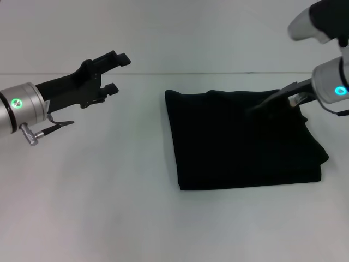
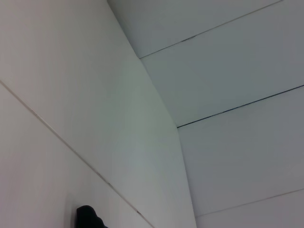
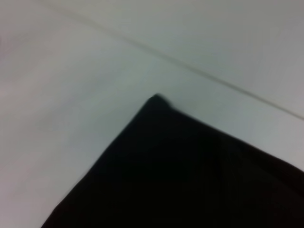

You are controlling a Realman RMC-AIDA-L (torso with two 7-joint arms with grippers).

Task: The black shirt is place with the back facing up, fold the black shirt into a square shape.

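Black shirt folded into a rough square, lying right of counter centre. Left gripper wide apart, raised near left edge. Right gripper over shirt's far right corner, opening unclear.

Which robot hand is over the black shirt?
The right gripper: it reaches over the far right part of the folded shirt. The left gripper hangs open above the bare table, well clear of the shirt.
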